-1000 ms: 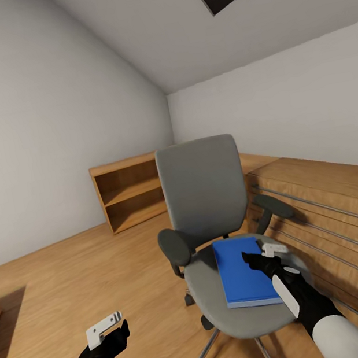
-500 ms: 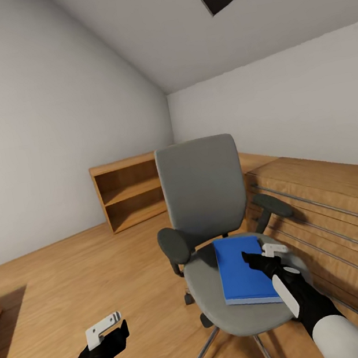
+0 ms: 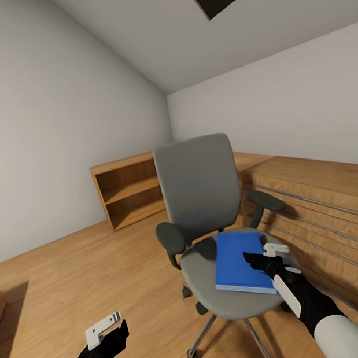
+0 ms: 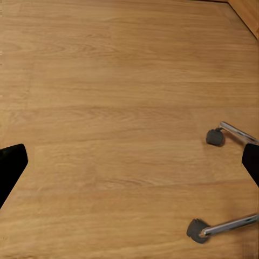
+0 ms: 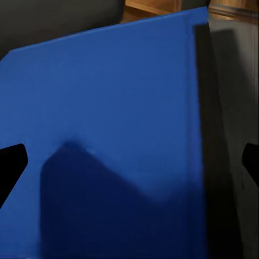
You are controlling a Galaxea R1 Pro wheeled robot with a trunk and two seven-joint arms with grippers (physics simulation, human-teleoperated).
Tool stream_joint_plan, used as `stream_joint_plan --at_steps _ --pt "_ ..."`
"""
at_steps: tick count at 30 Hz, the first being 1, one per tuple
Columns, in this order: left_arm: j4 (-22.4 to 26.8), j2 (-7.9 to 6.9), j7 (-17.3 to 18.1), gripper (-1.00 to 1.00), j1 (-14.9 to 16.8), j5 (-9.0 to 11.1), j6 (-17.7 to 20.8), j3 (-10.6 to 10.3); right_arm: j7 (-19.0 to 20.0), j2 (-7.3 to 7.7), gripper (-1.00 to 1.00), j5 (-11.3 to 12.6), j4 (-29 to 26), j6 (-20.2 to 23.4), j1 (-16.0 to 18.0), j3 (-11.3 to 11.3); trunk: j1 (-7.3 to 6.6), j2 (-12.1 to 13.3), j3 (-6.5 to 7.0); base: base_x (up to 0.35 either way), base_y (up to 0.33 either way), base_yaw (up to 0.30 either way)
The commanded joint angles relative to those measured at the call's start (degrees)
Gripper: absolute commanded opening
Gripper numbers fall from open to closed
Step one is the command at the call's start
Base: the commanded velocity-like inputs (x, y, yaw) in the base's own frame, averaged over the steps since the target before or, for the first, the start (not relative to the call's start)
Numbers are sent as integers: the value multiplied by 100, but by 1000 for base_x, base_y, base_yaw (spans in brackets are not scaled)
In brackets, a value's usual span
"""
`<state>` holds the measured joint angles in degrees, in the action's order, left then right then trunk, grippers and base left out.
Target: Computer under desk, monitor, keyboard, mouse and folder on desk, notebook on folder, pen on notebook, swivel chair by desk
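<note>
A: Where is the folder [image 3: 238, 262] found?

B: Flat on the swivel chair [image 3: 210, 220] seat; the right gripper [image 3: 262, 257], fingers spread, is poised over its edge.

A: How is it best taken?

B: One finger is slid beneath the edge before closing.

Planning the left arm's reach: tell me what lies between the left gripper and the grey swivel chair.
Bare wooden floor, head view, between left gripper and grey swivel chair.
</note>
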<state>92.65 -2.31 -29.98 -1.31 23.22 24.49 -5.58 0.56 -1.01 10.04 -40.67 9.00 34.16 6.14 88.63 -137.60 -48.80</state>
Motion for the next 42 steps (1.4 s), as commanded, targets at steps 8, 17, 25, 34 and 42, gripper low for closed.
stream_joint_plan --at_steps 8,17,25,34,42 --pt "8 -6 -53 100 0 51 8 -13 6 -5 100 51 -11 31 0 19 -3 -3 -5 -160 0 0" --pt "8 -6 -52 100 1 51 12 -13 6 -3 100 51 -11 31 1 17 -3 -3 -5 -172 0 0" --pt "9 -6 -52 100 0 51 18 -13 6 -4 100 51 -11 31 -3 13 -91 158 67 -35 0 0" --pt "8 -6 -54 100 1 51 18 -13 6 -5 100 49 -20 18 -1 5 -289 519 229 -2 0 0" --pt "7 -6 -59 100 0 51 12 -21 -45 -10 100 27 -197 4 -1 -10 -465 840 372 0 0 0"
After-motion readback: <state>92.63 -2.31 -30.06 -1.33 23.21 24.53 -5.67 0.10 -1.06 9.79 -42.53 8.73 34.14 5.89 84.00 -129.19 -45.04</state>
